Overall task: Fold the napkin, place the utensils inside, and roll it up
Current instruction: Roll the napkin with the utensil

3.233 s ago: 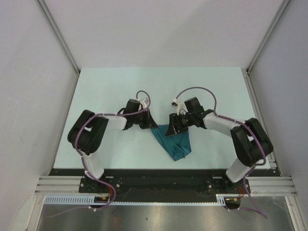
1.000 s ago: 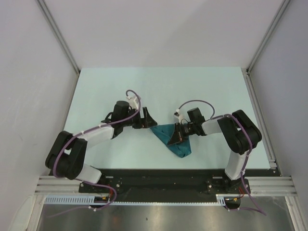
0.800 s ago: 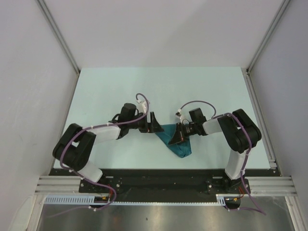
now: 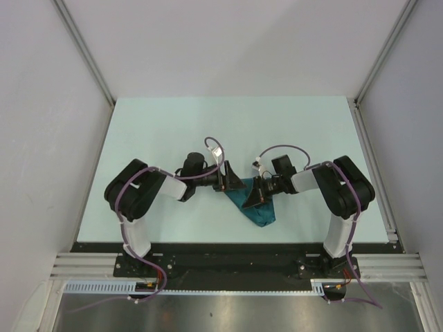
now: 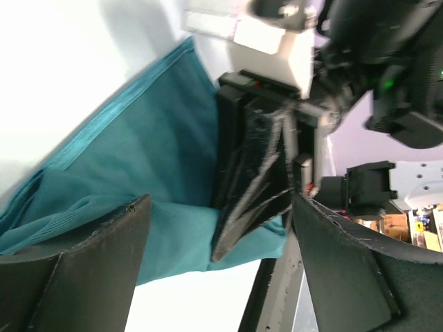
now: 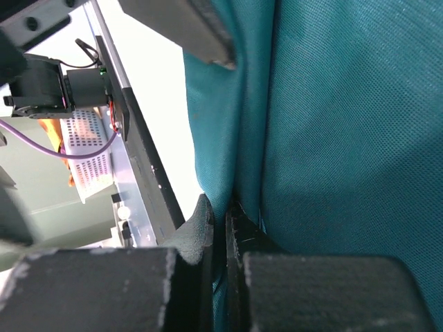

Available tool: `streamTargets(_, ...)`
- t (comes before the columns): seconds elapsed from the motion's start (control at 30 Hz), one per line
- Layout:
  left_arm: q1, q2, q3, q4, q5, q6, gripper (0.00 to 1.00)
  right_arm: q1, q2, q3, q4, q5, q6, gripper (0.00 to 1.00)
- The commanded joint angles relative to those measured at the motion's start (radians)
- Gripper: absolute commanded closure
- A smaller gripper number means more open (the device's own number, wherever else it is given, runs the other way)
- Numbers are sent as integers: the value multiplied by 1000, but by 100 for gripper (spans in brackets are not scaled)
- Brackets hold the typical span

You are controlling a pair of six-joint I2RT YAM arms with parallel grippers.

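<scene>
The right fingers [image 6: 197,232] seem clamped on the napkin [image 4: 261,211]; left fingers [image 5: 76,256], apart, should pinch the edge between them.

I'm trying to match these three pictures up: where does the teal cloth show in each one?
Top external: the napkin sits near mid-picture, a little right of centre.
Left wrist: the napkin fills the left and lower middle.
Right wrist: the napkin fills the right side.
Shared landmark: the right claw, shut on the napkin; it is mid-picture in the left wrist view and at the bottom edge in its own.
</scene>
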Motion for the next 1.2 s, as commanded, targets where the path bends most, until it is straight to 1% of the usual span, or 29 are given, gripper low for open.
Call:
streamTargets(0.0, -7, 44, -22, 10, -22, 38, 13, 0, 13, -12, -131, 184, -49, 99)
streamTargets(0.03, -9, 50, -35, -1, -24, 44, 13, 0, -1, -10, -133, 197, -49, 98)
streamTargets(0.07, -9, 51, -43, -6, -31, 46, 13, -1, -34, -5, -166, 206, -52, 91)
streamTargets(0.13, -10, 64, -68, -19, -42, 59, 12, 0, -67, 14, -201, 224, -53, 83)
streamTargets(0.17, -10, 70, -75, -18, -54, 62, 13, 0, -84, 21, -214, 232, -58, 74)
streamTargets(0.23, -9, 91, -88, -21, -64, 70, 12, 2, -145, 39, -263, 270, -65, 64)
streamTargets(0.27, -10, 100, -89, -20, -68, 70, 12, 2, -165, 45, -284, 293, -70, 57)
streamTargets(0.3, -10, 107, -91, -20, -71, 69, 13, 2, -224, 51, -303, 343, -82, 50)
streamTargets(0.33, -10, 119, -94, -12, -73, 61, 13, 3, -255, 48, -329, 367, -84, 46)
streamTargets(0.4, -10, 124, -94, -9, -73, 52, 13, 3, -367, 41, -355, 432, -95, 44)
streamTargets(0.43, -10, 128, -95, -9, -73, 46, 13, 11, -413, 28, -370, 453, -102, 42)
streamTargets(0.47, -10, 128, -92, -26, -78, 46, 12, 55, -453, 27, -379, 488, -116, 41)
streamTargets(0.5, -10, 130, -86, -39, -79, 44, 13, 87, -534, 25, -393, 593, -148, 39)
streamTargets(0.53, -9, 130, -74, -56, -82, 44, 13, 138, -568, 21, -416, 655, -162, 37)
streamTargets(0.57, -9, 133, -69, -88, -87, 43, 13, 226, -596, 18, -421, 718, -173, 37)
streamTargets(0.6, -9, 133, -57, -107, -93, 41, 13, 271, -642, 8, -413, 806, -188, 36)
streamTargets(0.63, -10, 133, -51, -122, -93, 41, 13, 307, -654, -4, -410, 853, -188, 36)
streamTargets(0.67, -9, 136, -45, -151, -96, 41, 12, 372, -662, -10, -407, 920, -185, 36)
streamTargets(0.73, -9, 137, -34, -167, -94, 35, 12, 429, -658, -12, -415, 991, -184, 36)
streamTargets(0.77, -9, 140, -33, -174, -94, 32, 12, 489, -650, -5, -421, 1066, -185, 36)
streamTargets(0.87, -9, 136, -28, -188, -93, 30, 12, 584, -587, 5, -452, 1164, -187, 36)
streamTargets(0.97, -9, 130, -25, -202, -93, 32, 12, 650, -512, 18, -470, 1230, -182, 37)
streamTargets(1.07, -9, 124, -23, -211, -94, 36, 12, 689, -460, 37, -490, 1278, -173, 38)
streamTargets(1.17, -9, 122, -17, -220, -94, 36, 12, 692, -429, 53, -511, 1313, -144, 38)
